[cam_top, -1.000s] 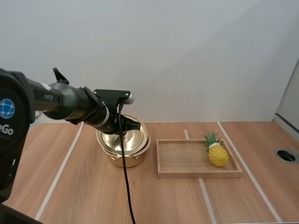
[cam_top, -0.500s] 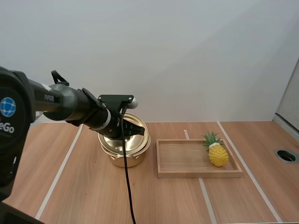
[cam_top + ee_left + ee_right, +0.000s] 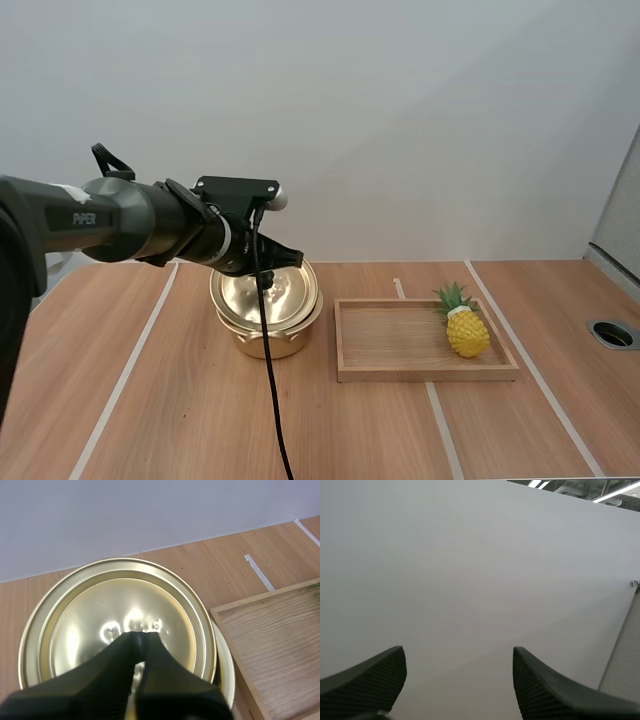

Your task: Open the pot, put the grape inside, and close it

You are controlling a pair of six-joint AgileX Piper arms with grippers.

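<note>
Office-style robot lab.
Wood-grain bench [image 3: 180, 400] marked with white tape lines [image 3: 125, 375], cable grommet [image 3: 612, 334] at far right, plain grey partition [image 3: 400, 120] behind.

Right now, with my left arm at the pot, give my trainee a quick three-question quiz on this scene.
1. True or false: the left gripper hangs clear of the lid.
2. Multiple choice: the fruit in the wooden tray is A) grapes, B) a pineapple, C) a lemon.
3. Fill in: the fingers of the right gripper stand ____.
Key: 1 true, it hangs just above the lid; 2 B; 3 apart.
</note>
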